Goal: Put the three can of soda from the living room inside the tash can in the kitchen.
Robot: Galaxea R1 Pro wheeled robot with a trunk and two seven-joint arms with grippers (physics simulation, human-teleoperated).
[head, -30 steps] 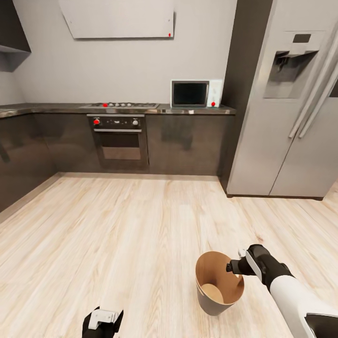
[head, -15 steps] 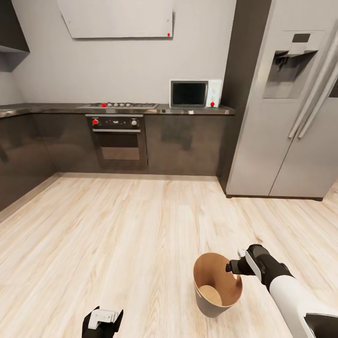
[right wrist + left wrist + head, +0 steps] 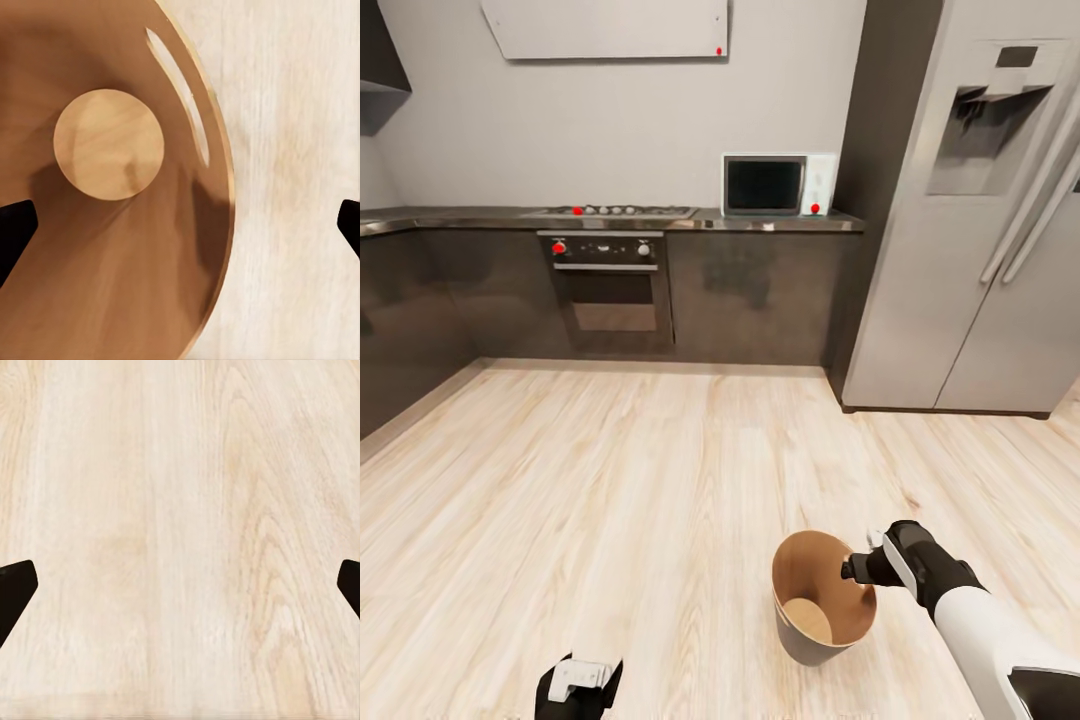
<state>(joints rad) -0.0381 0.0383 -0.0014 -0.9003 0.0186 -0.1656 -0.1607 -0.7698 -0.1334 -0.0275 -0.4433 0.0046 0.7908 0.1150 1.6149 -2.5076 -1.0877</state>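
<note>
The tash can (image 3: 807,643), a grey tapered bucket with a brown inside, stands on the kitchen's wood floor at the lower right of the head view. My right gripper (image 3: 851,570) hovers at its right rim, open. In the right wrist view the gripper (image 3: 180,225) looks down into the tash can (image 3: 112,292), whose round bottom is bare, and the rim runs between the two spread fingertips. My left gripper (image 3: 579,686) hangs low at the bottom edge, open over bare floor (image 3: 180,510). The cans of soda are out of view.
Dark grey cabinets (image 3: 760,300) with a built-in oven (image 3: 610,295) and a white microwave (image 3: 777,185) line the far wall. A tall steel fridge (image 3: 970,230) stands at the right. More cabinets (image 3: 400,320) run along the left. Wood floor (image 3: 610,480) lies between.
The whole head view has shifted a little: cabinets and oven sit slightly higher, the fridge slightly larger. Both arms and the tash can keep nearly the same places in the picture.
</note>
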